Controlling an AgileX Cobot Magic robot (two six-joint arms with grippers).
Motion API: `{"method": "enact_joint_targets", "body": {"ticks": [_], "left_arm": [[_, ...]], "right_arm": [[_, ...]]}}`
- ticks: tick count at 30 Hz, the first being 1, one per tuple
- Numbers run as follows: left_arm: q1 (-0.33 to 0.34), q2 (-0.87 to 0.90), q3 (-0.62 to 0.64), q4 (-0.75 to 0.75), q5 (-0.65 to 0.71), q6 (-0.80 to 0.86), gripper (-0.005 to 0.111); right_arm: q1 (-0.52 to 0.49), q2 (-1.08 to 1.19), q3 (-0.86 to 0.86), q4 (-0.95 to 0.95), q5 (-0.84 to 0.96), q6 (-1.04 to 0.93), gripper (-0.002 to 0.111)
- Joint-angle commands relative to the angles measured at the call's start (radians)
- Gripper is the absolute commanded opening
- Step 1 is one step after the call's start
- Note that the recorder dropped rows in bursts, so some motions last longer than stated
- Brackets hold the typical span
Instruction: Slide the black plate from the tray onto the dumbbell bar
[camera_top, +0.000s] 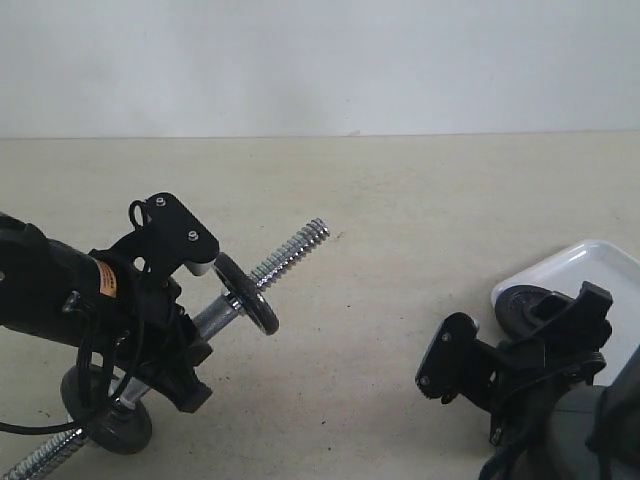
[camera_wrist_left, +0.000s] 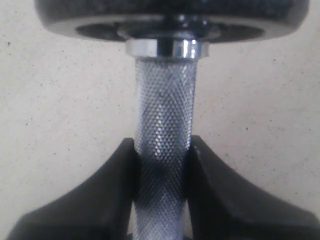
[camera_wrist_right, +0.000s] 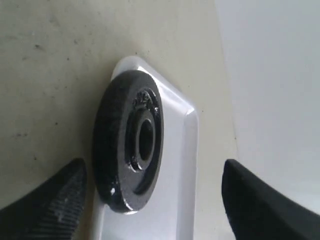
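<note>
My left gripper (camera_wrist_left: 162, 150) is shut on the cross-hatched shaft of the dumbbell bar (camera_wrist_left: 162, 130) and holds it raised at a slant, its threaded end (camera_top: 295, 245) pointing up and to the right. A small black disc (camera_top: 246, 292) with a chrome nut (camera_wrist_left: 167, 48) sits on the bar just beyond my fingers; a second disc (camera_top: 105, 410) is lower down. The black plate (camera_wrist_right: 127, 142) lies in the white tray (camera_wrist_right: 172, 195) at the right (camera_top: 520, 305). My right gripper (camera_wrist_right: 152, 200) hangs open over the tray, its fingers on either side of the plate without touching it.
The beige tabletop (camera_top: 400, 220) spreads between the two arms, with a pale wall (camera_top: 320, 60) behind. The tray (camera_top: 595, 265) reaches the right edge of the exterior view. The right arm's black wrist housing (camera_top: 460, 360) stands in front of the tray.
</note>
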Motion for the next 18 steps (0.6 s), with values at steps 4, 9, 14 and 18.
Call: {"method": "enact_joint_targets", "body": {"ticks": [4,9,14,18], "left_arm": [[0.001,-0.034,-0.037,-0.008,-0.496,0.004,0.004],[0.001,-0.034,-0.037,-0.008,-0.496,0.004,0.004],[0.001,-0.034,-0.037,-0.008,-0.496,0.004,0.004],[0.001,-0.037,-0.043,-0.008,-0.497,0.004,0.004]], "right_arm": [[-0.009,-0.001,0.002,-0.006,-0.066,0.001,0.068],[-0.009,-0.001,0.002,-0.008,-0.068,0.001,0.068],[-0.009,-0.002,-0.009,-0.01,-0.079,0.001,0.068],[-0.009,-0.014,-0.046,-0.01,-0.131,-0.064,0.067]]}}
